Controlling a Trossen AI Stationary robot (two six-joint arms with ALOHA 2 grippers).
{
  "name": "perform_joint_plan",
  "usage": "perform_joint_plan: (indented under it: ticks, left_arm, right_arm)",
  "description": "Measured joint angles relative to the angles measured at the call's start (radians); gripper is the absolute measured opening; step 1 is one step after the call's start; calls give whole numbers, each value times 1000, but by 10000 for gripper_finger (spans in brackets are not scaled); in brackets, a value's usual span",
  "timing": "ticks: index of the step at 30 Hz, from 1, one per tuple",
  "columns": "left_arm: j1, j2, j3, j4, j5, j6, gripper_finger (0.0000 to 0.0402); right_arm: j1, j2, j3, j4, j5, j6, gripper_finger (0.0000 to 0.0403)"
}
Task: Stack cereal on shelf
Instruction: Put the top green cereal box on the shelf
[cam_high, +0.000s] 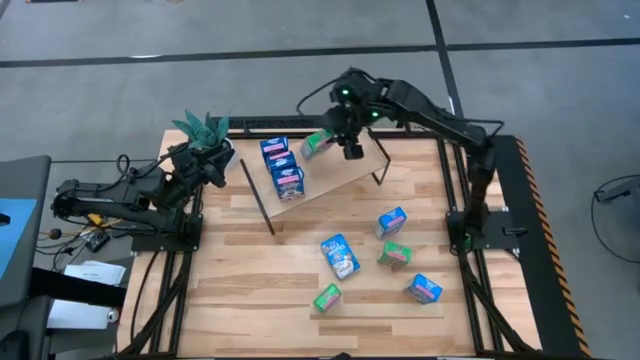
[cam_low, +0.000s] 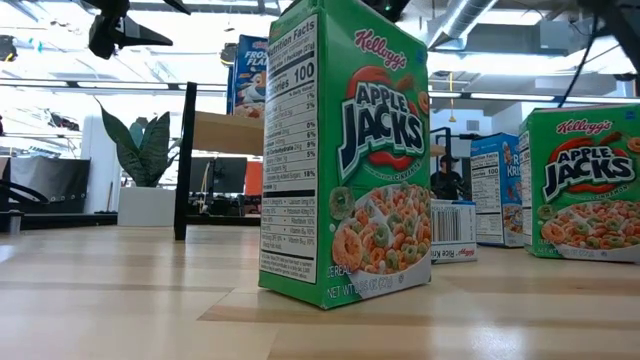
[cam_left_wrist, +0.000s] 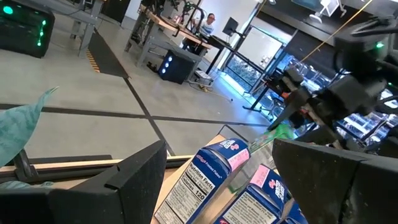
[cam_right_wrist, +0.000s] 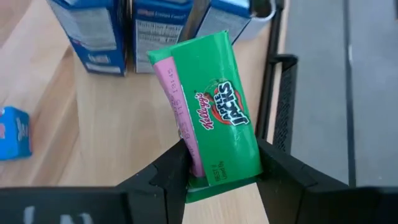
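The shelf (cam_high: 335, 175) is a tilted wooden board on black rod legs at the table's far middle. Three blue cereal boxes (cam_high: 283, 166) stand in a row on its left part. My right gripper (cam_high: 347, 143) is over the shelf's far edge, shut on a green cereal box (cam_right_wrist: 214, 118), which lies just right of the blue row (cam_right_wrist: 155, 31). My left gripper (cam_high: 216, 166) is open and empty at the table's far left, beside a green plant (cam_high: 203, 128). In the left wrist view it (cam_left_wrist: 230, 186) faces the blue boxes (cam_left_wrist: 208, 171). My right gripper pinches the green box between its two fingers (cam_right_wrist: 168, 174), one on each side of the box's near end (cam_right_wrist: 221, 177). The fingers come from above, slanting down over the shelf. The box points away from the fingers toward the blue row. Whether it touches the board, I cannot tell.
Several loose boxes lie on the table's near right: blue ones (cam_high: 391, 222), (cam_high: 340, 255), (cam_high: 425, 289) and green ones (cam_high: 395, 255), (cam_high: 327, 297). In the low view a green box (cam_low: 345, 160) stands close in front, and a black shelf leg (cam_low: 185, 160) is behind it.
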Motion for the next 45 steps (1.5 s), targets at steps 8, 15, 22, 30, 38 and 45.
perform_joint_plan:
  ticks: [8, 15, 22, 30, 38, 45]
  left_arm:
    - [0, 0, 0, 0, 0, -13, 283]
    - [0, 0, 0, 0, 0, -14, 283]
    - [0, 0, 0, 0, 0, -14, 283]
    - [0, 0, 0, 0, 0, -14, 283]
    - [0, 0, 0, 0, 0, -22, 283]
    - [0, 0, 0, 0, 0, -28, 283]
  right_arm:
    - [0, 77, 71, -26, 7, -44, 182]
    - [-3, 76, 73, -21, 6, -57, 182]
    - [-9, 76, 73, -40, 6, -46, 194]
    - [-8, 76, 73, -32, 4, -46, 220]
    - [-7, 76, 73, -26, 4, -45, 242]
    - [-8, 75, 72, -5, 4, -46, 253]
